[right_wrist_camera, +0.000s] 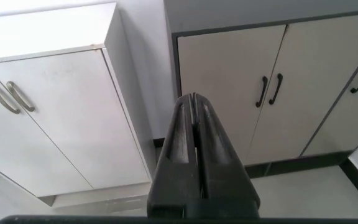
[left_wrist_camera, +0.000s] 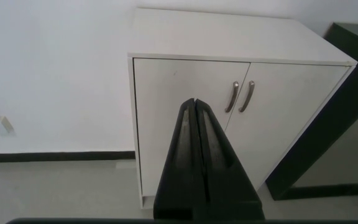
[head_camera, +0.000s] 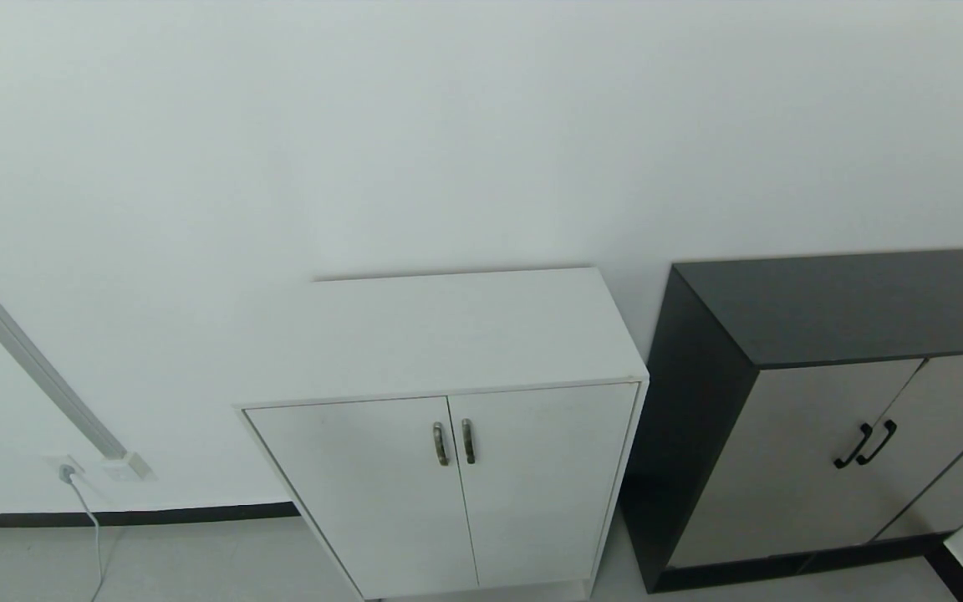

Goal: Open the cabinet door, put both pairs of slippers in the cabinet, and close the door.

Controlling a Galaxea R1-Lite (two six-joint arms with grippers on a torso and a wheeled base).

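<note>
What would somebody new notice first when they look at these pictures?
Probably the white cabinet in the middle against the wall, its doors shut and two metal handles side by side. A black cabinet stands just to its right. Closer up, the left pincer and right pincer are each shut, pointing towards the cabinets.

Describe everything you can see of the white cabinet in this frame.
The white cabinet is a plain matte box, board-like, with a flat bare top and two doors, both shut, meeting at a centre seam. A slim curved metal handle stands upright on each door beside that seam, near the top. The cabinet stands upright on the pale floor, back against the white wall. A dark cabinet stands to its right, a gap between them.
</note>
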